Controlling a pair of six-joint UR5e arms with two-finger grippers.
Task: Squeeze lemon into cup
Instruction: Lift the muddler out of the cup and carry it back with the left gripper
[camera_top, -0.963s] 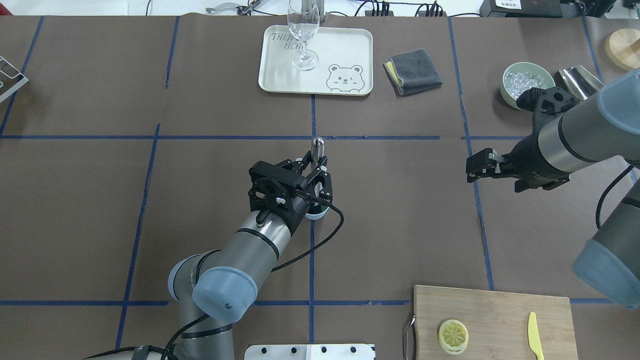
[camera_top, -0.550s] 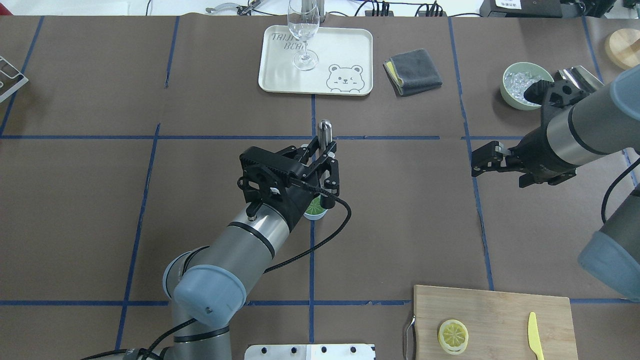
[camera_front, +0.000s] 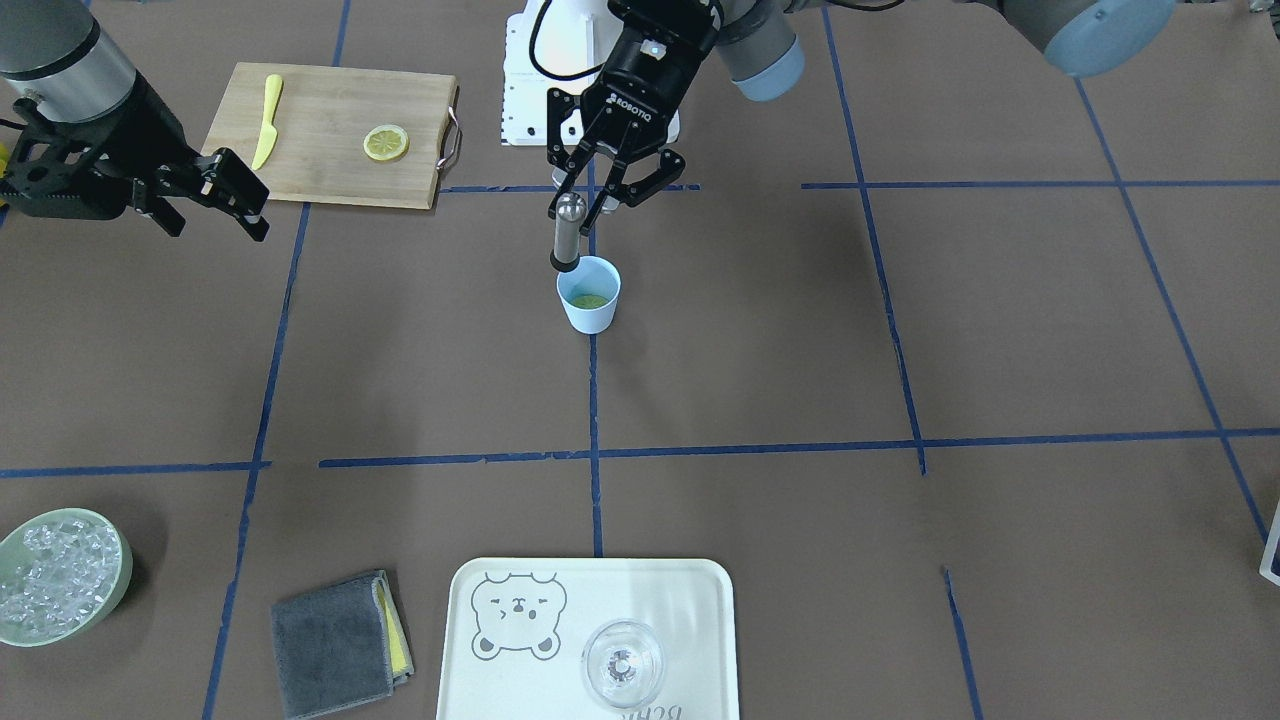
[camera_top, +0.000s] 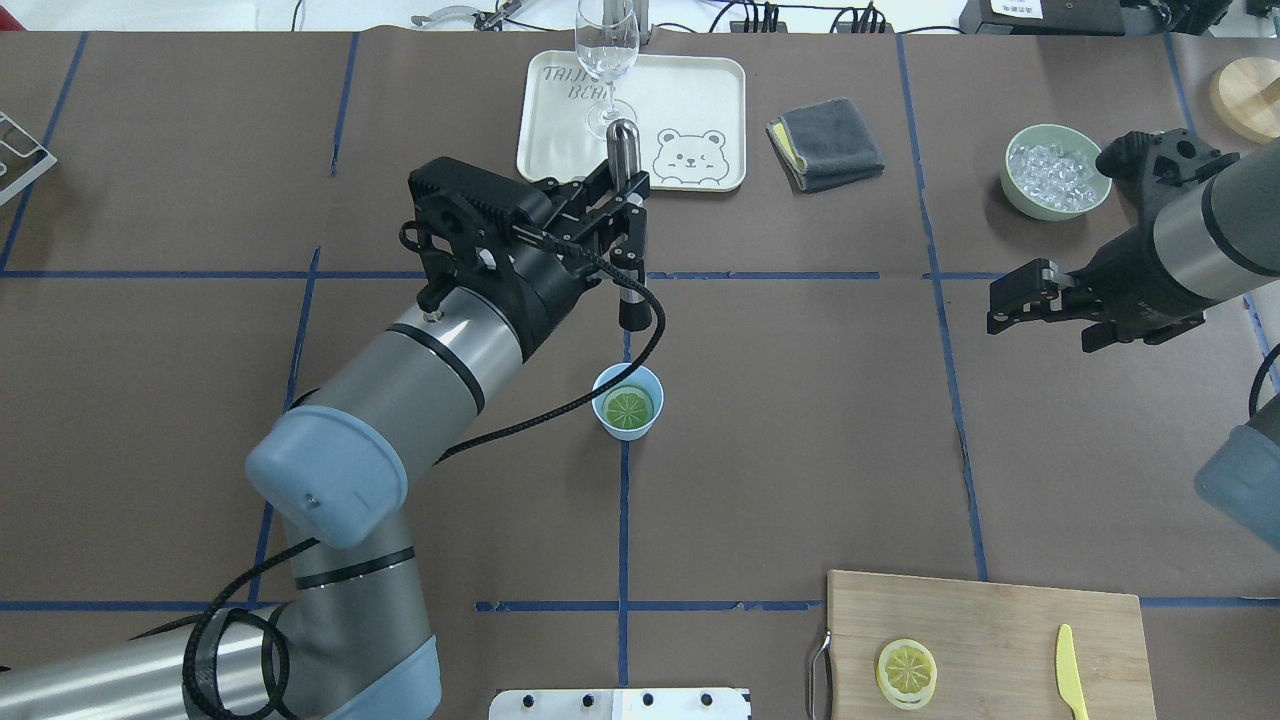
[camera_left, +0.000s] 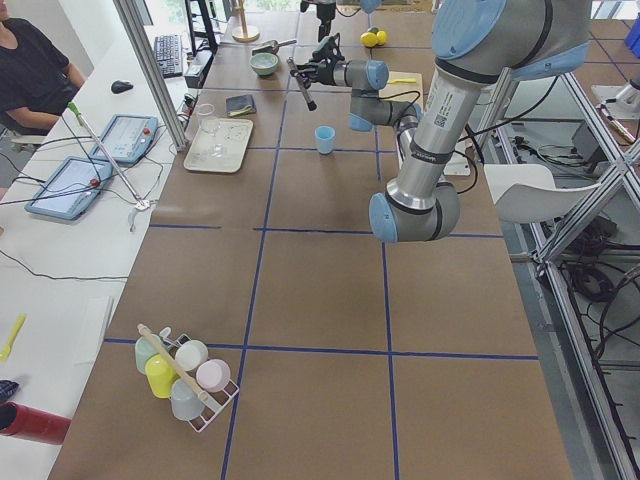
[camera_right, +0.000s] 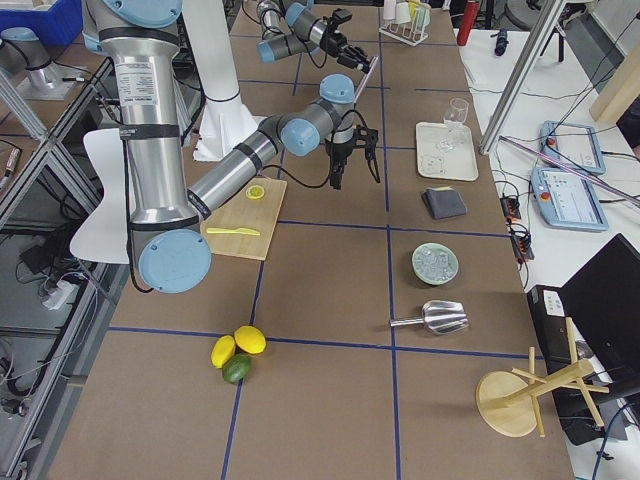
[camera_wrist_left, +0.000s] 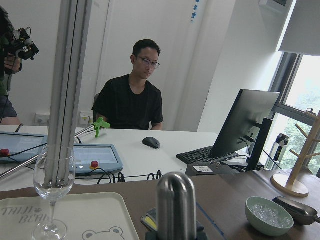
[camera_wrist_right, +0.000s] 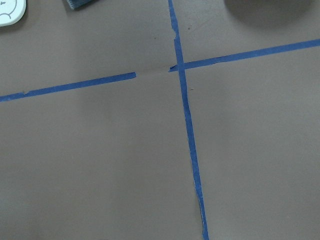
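One lemon slice (camera_top: 627, 406) lies flat in the bottom of the cup (camera_front: 588, 318), its segmented face turned straight up. Being round, it has no long axis, and its thin edge faces the cup's wall all round. The cup stands upright on a blue tape line near the table's middle, mouth up. Above it, on the side away from the robot, the left gripper (camera_top: 625, 205) is clenched on a steel muddler (camera_front: 566, 240). The muddler hangs close to vertical, black end down and rounded end up, clear of the rim. Well off to the side, the right gripper (camera_front: 255, 212) hovers over bare table with its jaws apart and nothing between them. A second slice (camera_top: 907, 672) rests on the cutting board (camera_top: 1000, 620), near the yellow knife (camera_top: 1070, 668).
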